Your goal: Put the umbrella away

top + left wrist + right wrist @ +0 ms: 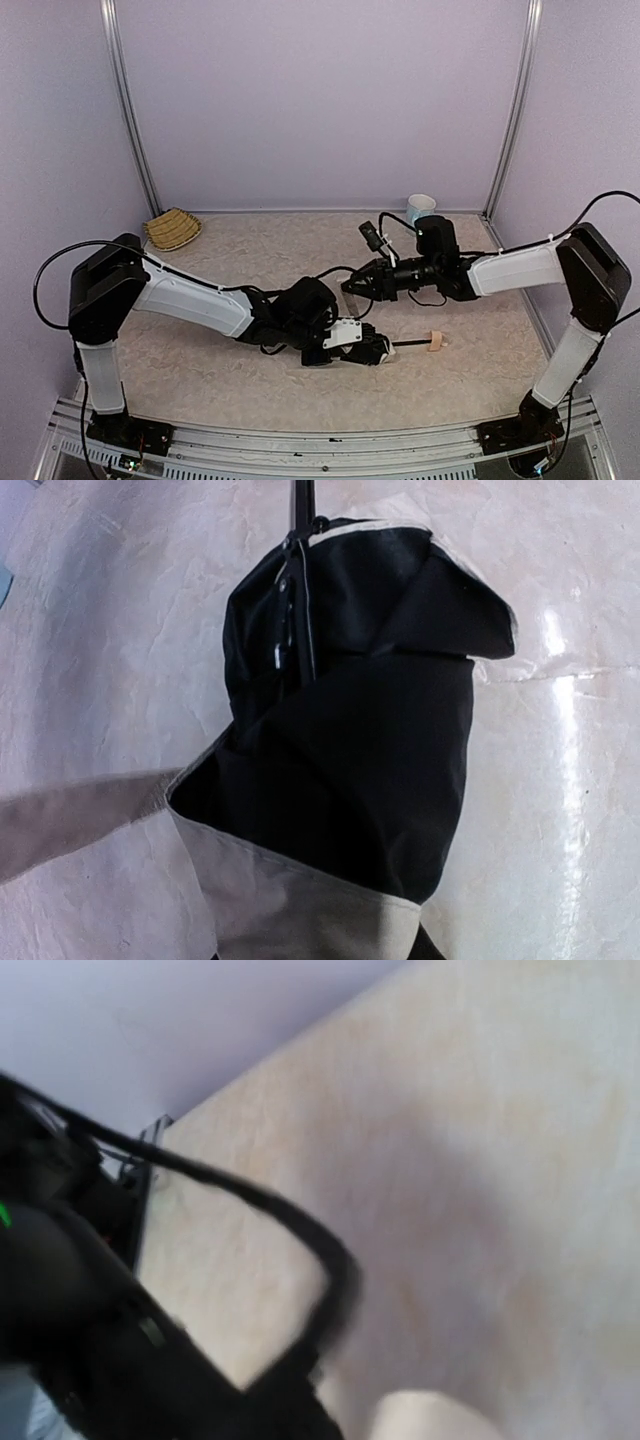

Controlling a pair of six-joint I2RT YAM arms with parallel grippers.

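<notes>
The umbrella lies on the table near the front centre. Its thin black shaft (pixel 410 343) runs right to the small tan handle (pixel 434 340). My left gripper (pixel 372 349) is shut on the folded canopy and hides most of it from above. In the left wrist view the canopy (pixel 350 750) fills the middle of the frame, black inside with a cream-beige edge (pixel 300 905), and it covers my fingers. The shaft (pixel 302 500) leaves at the top. My right gripper (pixel 350 285) hovers just behind the left wrist, its jaws drawn together to a point and holding the umbrella's strap. The right wrist view is blurred.
A woven straw basket (pixel 172 228) sits at the back left by the wall. A light blue cup (pixel 421 207) stands at the back right. A black cable (pixel 300 1230) loops across the right wrist view. Walls close the table on three sides.
</notes>
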